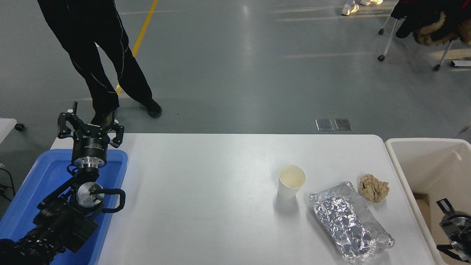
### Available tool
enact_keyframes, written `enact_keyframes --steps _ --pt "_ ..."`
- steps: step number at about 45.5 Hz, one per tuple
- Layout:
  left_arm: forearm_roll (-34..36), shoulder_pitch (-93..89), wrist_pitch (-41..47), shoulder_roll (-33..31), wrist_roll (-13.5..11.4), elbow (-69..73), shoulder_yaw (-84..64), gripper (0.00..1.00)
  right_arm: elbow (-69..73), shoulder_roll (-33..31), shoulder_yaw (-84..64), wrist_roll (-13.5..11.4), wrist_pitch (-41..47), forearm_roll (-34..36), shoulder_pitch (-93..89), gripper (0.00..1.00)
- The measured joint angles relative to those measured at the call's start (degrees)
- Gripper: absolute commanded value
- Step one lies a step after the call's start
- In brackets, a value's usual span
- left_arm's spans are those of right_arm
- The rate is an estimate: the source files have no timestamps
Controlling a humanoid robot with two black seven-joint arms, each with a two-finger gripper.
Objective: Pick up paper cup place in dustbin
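Observation:
The paper cup [291,181] is small, white and tapered, with a cream inside. It stands upright on the white table [206,191], right of centre. The dustbin [399,158] is a large cream-white bin beside the table's right end. My right gripper [455,232] shows only in part at the lower right edge, over the dustbin and well to the right of the cup. My left gripper [90,127] is parked at the lower left over a blue tray, open and empty.
A foil tray [349,221] lies just right of the cup, towards the front. A crumpled brown paper ball [373,187] lies between the cup and the dustbin. The blue tray [36,184] sits at the table's left end. A person's legs [99,66] stand beyond the far left corner.

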Motion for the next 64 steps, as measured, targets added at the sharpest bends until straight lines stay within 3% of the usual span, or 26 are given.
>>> enact_keyframes --steps 30,38,44,56,64 --pt "0.1 -0.2 0.4 0.0 0.2 0.0 0.0 0.99 -0.6 -1.3 -0.5 -1.5 0.0 2.2 2.3 0.00" --pt "0.1 -0.2 0.5 0.0 0.1 0.0 0.0 0.99 2.2 -3.4 -2.4 -1.5 0.2 2.1 4.1 0.69" --pt "0.1 -0.2 0.3 -0.1 0.1 0.0 0.0 0.99 8.8 -7.6 -4.2 -1.5 0.2 2.5 7.5 1.00" --pt "0.2 -0.2 0.1 -0.1 0.2 0.0 0.1 0.99 31.2 -18.1 -19.2 -1.5 0.2 5.1 23.8 1.00" --pt "0.2 -0.2 0.0 -0.1 0.2 0.0 0.1 0.99 48.7 -19.7 -37.0 -1.2 1.0 7.5 43.8 1.00"
